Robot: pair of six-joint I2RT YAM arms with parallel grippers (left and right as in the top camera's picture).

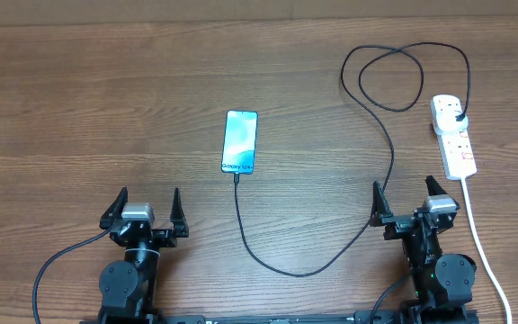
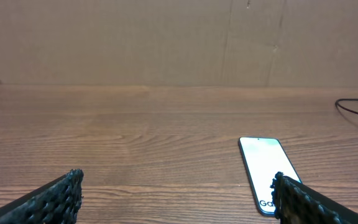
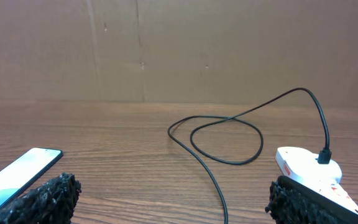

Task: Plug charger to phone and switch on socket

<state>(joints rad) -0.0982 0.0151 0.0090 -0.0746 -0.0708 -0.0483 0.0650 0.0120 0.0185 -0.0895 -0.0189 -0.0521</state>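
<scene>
The phone [image 1: 240,142] (charger [image 1: 237,200] at its near end) lies ahead, between both wide-apart pairs of jaws.

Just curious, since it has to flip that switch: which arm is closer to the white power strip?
Right. The right arm's fingers sit open just short of the power strip, by its near end; the left arm's fingers are far off leftward, past the phone.

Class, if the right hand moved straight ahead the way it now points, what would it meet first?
Most likely the upright board behind the table, far ahead of the right hand, though depth is unclear. The socket sits off to the right.
</scene>
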